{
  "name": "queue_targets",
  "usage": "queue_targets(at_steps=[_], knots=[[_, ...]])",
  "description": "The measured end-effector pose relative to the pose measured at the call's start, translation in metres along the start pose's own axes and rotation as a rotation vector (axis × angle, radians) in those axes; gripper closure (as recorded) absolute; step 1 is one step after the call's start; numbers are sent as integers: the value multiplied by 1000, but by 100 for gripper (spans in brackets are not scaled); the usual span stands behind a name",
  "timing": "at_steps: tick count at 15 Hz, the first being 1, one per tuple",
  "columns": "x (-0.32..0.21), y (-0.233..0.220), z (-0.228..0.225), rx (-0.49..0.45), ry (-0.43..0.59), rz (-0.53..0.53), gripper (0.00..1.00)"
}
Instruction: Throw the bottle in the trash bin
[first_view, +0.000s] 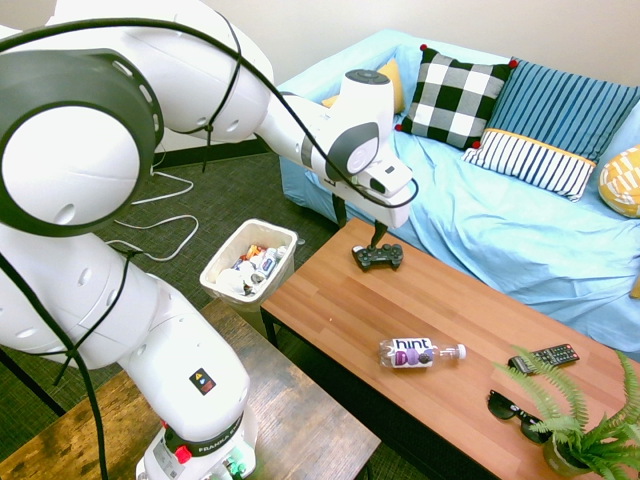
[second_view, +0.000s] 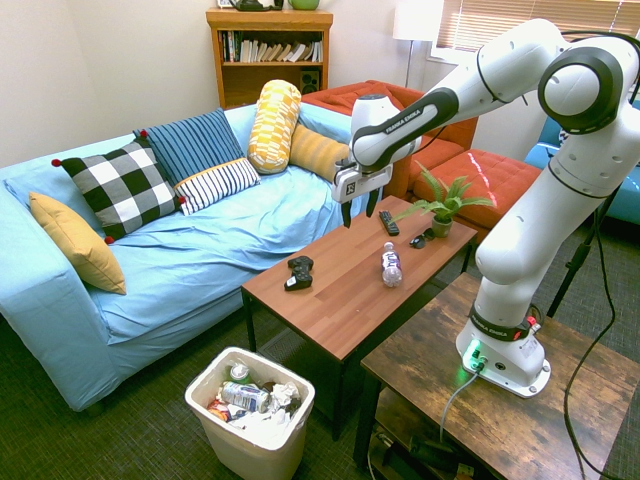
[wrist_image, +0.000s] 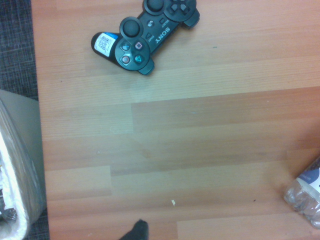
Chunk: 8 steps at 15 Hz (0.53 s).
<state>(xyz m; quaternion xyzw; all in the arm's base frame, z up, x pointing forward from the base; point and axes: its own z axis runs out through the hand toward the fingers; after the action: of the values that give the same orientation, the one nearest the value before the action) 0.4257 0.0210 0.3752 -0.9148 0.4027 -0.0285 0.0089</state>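
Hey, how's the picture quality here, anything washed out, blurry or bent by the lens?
First exterior view: strong light bleaches the arm's white shell and pales the sofa cover. Second exterior view: a green glow shows at the arm's base, and the blinds look bright. Wrist view: the controller is fairly crisp, its lettering readable; the bottle is cut off by the frame.

Black SONY controller (wrist_image: 147, 35) on wood-grain worktop (wrist_image: 165, 145); clear bottle (wrist_image: 306, 195), cut off by frame, well apart; part of lined trash bin (wrist_image: 22, 165) beside worktop.
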Motion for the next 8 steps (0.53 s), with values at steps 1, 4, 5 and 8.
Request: queue_targets(at_steps=[1, 4, 5, 8], knots=[[1, -1, 0, 1, 1, 0, 0], [11, 3, 3, -3, 13, 82, 0], [21, 9, 7, -6, 10, 120, 0], [64, 41, 35, -23, -4, 251, 0]])
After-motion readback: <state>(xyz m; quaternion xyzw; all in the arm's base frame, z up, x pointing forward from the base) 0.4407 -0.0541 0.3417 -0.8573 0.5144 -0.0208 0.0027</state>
